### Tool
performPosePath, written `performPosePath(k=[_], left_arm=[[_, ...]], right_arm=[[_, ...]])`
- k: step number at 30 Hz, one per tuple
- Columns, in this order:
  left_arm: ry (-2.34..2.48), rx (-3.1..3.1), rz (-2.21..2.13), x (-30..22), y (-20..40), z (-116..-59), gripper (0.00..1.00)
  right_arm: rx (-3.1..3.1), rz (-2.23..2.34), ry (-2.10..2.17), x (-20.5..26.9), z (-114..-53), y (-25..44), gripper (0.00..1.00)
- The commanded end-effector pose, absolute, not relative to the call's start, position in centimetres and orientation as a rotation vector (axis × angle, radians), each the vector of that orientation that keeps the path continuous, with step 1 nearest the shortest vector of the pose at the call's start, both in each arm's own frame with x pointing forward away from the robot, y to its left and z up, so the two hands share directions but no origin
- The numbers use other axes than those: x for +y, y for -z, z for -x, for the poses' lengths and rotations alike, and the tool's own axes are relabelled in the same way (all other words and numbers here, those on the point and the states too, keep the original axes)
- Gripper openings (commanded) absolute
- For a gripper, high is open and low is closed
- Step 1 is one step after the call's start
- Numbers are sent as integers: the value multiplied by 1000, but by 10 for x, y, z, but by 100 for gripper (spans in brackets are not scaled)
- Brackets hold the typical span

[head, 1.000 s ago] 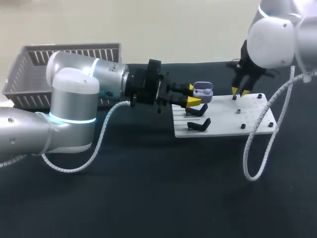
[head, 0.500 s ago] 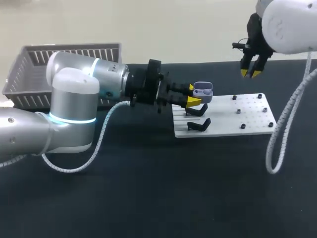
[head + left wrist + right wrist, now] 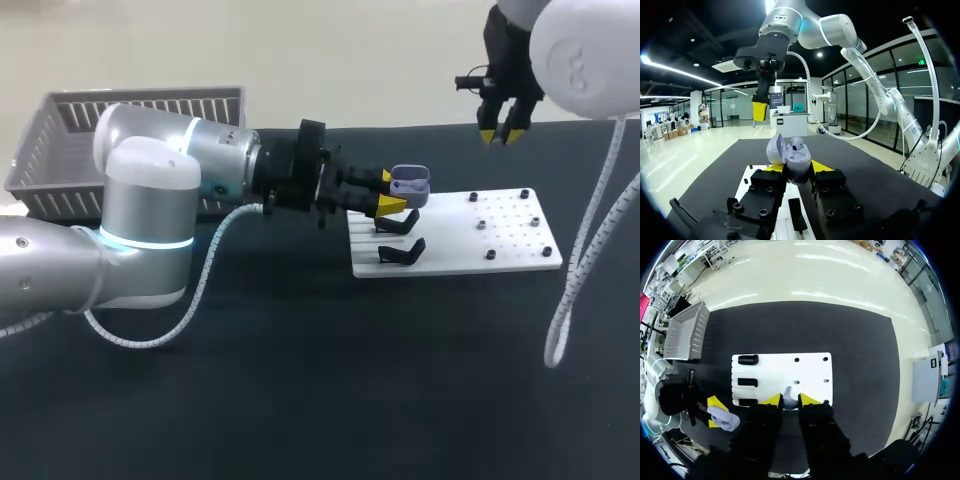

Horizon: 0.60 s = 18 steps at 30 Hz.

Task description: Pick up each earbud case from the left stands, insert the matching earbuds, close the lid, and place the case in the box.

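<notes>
Spreads as a black matte table [image 3: 300, 400] across the near scene, gives way past the far edge to a pale glossy floor [image 3: 330, 60], and closes far off in glass walls [image 3: 860, 105] under bright ceiling strips [image 3: 675, 70].

Head high behind; left wrist low, level; right wrist overhead, downward; white board [image 3: 450, 262] in all.

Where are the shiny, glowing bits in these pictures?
Head view: a bluish ring glows on the left arm, and the right arm looks brightest. Left wrist view: the open earbud case in the left hand has a soft shine on its lid. Right wrist view: the white board and the earbud in the right hand stand out against the black table.
</notes>
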<state>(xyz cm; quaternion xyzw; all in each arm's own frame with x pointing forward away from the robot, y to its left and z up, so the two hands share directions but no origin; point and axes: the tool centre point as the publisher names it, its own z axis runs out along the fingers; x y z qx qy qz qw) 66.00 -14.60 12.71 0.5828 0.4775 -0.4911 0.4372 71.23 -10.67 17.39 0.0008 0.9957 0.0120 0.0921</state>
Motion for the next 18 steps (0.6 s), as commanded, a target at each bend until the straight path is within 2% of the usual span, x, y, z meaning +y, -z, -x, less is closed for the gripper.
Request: performPosePath(k=[1,6,18], left_arm=[[1217,1187,-1445,-146,-126,-659,0],[1217,1187,-1445,-146,-126,-659,0],[1217,1187,-1445,-146,-126,-659,0]], right_arm=[[2937,-5,-36,-108,-709,-173,0],[2937,-5,-36,-108,-709,-173,0],[3013,223,-56,-62,-665,-211,0]])
